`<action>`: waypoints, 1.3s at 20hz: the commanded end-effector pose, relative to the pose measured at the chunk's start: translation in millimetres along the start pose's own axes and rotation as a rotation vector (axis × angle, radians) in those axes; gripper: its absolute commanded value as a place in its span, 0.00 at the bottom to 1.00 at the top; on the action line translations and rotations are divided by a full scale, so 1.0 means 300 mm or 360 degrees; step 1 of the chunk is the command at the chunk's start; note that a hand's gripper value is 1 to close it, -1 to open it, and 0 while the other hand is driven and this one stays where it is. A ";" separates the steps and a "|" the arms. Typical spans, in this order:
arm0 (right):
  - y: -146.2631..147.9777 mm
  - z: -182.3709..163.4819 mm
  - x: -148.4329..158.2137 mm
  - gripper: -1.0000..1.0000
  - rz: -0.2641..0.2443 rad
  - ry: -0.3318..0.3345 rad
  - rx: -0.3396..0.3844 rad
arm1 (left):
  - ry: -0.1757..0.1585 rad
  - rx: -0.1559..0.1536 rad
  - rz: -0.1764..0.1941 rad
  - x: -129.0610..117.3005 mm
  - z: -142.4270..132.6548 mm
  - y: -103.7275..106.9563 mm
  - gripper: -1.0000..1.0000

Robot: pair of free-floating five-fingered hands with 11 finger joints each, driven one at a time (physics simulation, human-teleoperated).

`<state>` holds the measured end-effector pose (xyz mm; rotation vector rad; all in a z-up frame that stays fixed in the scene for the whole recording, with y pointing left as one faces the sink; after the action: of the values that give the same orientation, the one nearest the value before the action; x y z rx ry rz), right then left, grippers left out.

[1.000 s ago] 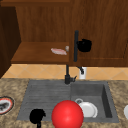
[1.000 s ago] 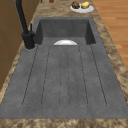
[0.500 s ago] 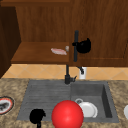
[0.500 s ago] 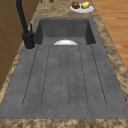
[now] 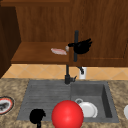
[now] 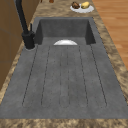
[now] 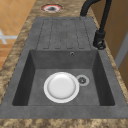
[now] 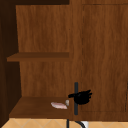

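Note:
My right hand [image 5: 82, 47] hangs high above the sink at a wall cabinet's dark upright door handle [image 5: 76, 37], fingers spread out to the right of the bar and one tip poking out to its left. The same hand [image 8: 81, 97] meets the handle [image 8: 76, 87] in the upper view. Left of it, on the open cabinet's lower shelf [image 5: 32, 56], lies a pale pink flat object [image 5: 59, 51] with a small grey thing [image 5: 67, 48] beside it. My left hand [image 5: 37, 115] floats low at the sink's front left corner, next to a large red ball [image 5: 67, 114].
A white plate [image 7: 61, 87] lies in the basin beside the drain [image 7: 82, 80]. The black faucet [image 5: 67, 75] rises behind the sink. A red-rimmed plate [image 5: 5, 105] sits on the left counter, and a plate of food [image 6: 82, 6] on the right counter. The drainboard [image 6: 65, 77] is ribbed.

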<state>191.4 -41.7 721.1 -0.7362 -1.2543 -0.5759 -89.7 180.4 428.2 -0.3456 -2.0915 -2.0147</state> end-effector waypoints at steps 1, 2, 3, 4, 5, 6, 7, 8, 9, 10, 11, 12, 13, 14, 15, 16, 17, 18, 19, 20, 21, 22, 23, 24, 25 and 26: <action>0.059 -0.031 -0.022 0.00 -0.0020 -0.0052 -0.0028 | 0.0000 0.0000 0.0000 0.000 0.000 0.000 0.50; 0.062 -0.044 -0.030 0.00 -0.0038 -0.0070 -0.0035 | 0.0000 0.0000 0.0000 0.000 0.000 0.000 0.50; 0.078 -0.062 -0.035 0.00 -0.0057 -0.0081 -0.0051 | 0.0000 0.0000 0.0000 0.000 0.000 0.000 0.50; 0.103 -0.082 -0.045 0.00 -0.0065 -0.0100 -0.0071 | 0.0000 0.0000 0.0000 0.000 0.000 0.000 0.50; 0.119 -0.095 -0.054 0.00 -0.0068 -0.0121 -0.0088 | 0.0000 0.0000 0.0000 0.000 0.000 0.000 0.50; 0.133 -0.104 -0.067 0.00 -0.0075 -0.0138 -0.0110 | 0.0000 0.0000 0.0000 0.000 0.000 0.000 0.50; 0.147 -0.113 -0.081 0.00 -0.0083 -0.0152 -0.0132 | 0.0000 0.0000 0.0000 0.000 0.000 0.000 0.50; 0.158 -0.120 -0.096 0.00 -0.0095 -0.0167 -0.0158 | 0.0000 0.0000 0.0000 0.000 0.000 0.000 0.50; 0.168 -0.128 -0.108 0.00 -0.0099 -0.0174 -0.0183 | 0.0000 0.0000 0.0000 0.000 0.000 0.000 0.50; 0.172 -0.134 -0.120 0.00 -0.0103 -0.0166 -0.0215 | 0.0000 0.0000 0.0000 0.000 0.000 0.000 0.50; 0.181 -0.139 -0.128 0.00 -0.0102 -0.0167 -0.0241 | 0.0000 0.0000 0.0000 0.000 0.000 0.000 0.50; 0.192 -0.146 -0.139 0.00 -0.0097 -0.0162 -0.0266 | 0.0000 0.0000 0.0000 0.000 0.000 0.000 0.50; 0.202 -0.154 -0.150 0.00 -0.0099 -0.0150 -0.0290 | 0.0000 0.0000 0.0000 0.000 0.000 0.000 0.50; 0.213 -0.161 -0.161 0.00 -0.0104 -0.0137 -0.0314 | 0.0000 0.0000 0.0000 0.000 0.000 0.000 0.50; 0.223 -0.168 -0.173 0.00 -0.0112 -0.0132 -0.0340 | 0.0000 0.0000 0.0000 0.000 0.000 0.000 0.50; 0.233 -0.177 -0.185 0.00 -0.0120 -0.0119 -0.0365 | 0.0000 0.0000 0.0000 0.000 0.000 0.000 0.50; 0.245 -0.186 -0.199 0.00 -0.0130 -0.0102 -0.0391 | 0.0000 0.0000 0.0000 0.000 0.000 0.000 0.50; 0.259 -0.197 -0.214 0.00 -0.0142 -0.0097 -0.0415 | 0.0000 0.0000 0.0000 0.000 0.000 0.000 0.50; 0.277 -0.212 -0.227 0.00 -0.0151 -0.0087 -0.0431 | 0.0000 0.0000 0.0000 0.000 0.000 0.000 0.50; 0.296 -0.229 -0.241 0.00 -0.0158 -0.0079 -0.0450 | 0.0000 0.0000 0.0000 0.000 0.000 0.000 0.50; 0.321 -0.250 -0.251 0.00 -0.0159 -0.0086 -0.0462 | 0.0000 0.0000 0.0000 0.000 0.000 0.000 0.50; 0.337 -0.260 -0.258 0.00 -0.0176 -0.0079 -0.0475 | 0.0000 0.0000 0.0000 0.000 0.000 0.000 0.50; 0.357 -0.265 -0.253 0.00 -0.0187 -0.0077 -0.0459 | 0.0000 0.0000 0.0000 0.000 0.000 0.000 0.50; 0.372 -0.269 -0.249 0.00 -0.0184 -0.0076 -0.0448 | 0.0000 0.0000 0.0000 0.000 0.000 0.000 0.50; 0.380 -0.271 -0.246 0.00 -0.0181 -0.0085 -0.0443 | 0.0000 0.0000 0.0000 0.000 0.000 0.000 0.50; 0.383 -0.272 -0.245 0.00 -0.0179 -0.0099 -0.0440 | 0.0000 0.0000 0.0000 0.000 0.000 0.000 0.50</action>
<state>280.2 -39.3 634.2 -0.8944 -1.3170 -0.7984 -89.7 180.4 428.2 -0.3456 -2.0915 -2.0147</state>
